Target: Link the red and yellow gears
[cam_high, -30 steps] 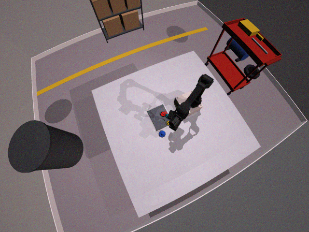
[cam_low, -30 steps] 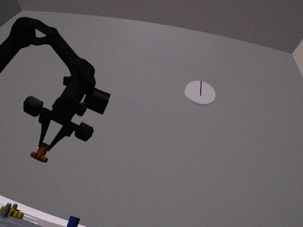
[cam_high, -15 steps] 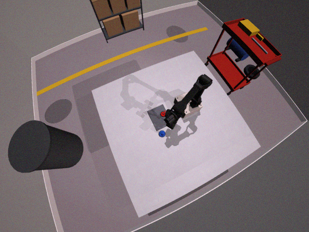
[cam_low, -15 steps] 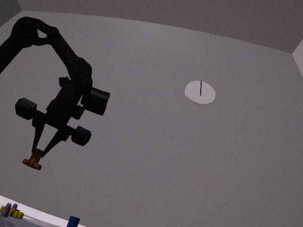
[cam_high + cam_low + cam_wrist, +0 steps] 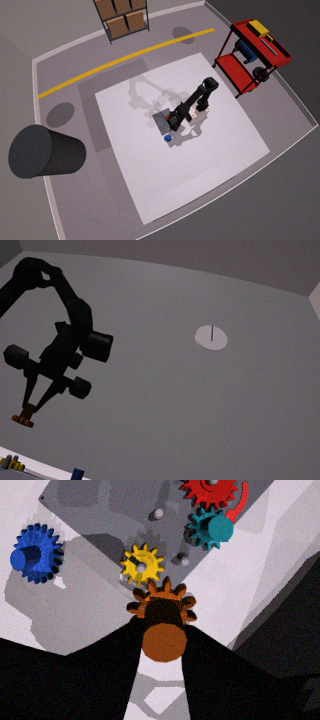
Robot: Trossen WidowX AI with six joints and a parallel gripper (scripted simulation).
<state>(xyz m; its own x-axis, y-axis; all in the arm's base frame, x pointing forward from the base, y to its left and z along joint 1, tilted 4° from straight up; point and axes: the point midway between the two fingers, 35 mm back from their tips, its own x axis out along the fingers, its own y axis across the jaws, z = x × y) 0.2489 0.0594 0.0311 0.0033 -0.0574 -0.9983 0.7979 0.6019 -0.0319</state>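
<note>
My gripper is shut on the handle of the orange gear and holds it high above the table, teeth downward. In the wrist view the grey board lies beyond it. The red gear is on the board, with a teal gear beside it. The yellow gear with its black stripe is near the board's corner. Bare pegs show at two places, one peg and another peg. A blue gear stands on the table beside the board.
The arm's pale base stands on the white table top, to the right of the board in the top view. A red cart, a shelf with boxes and a dark cylinder stand around the table top.
</note>
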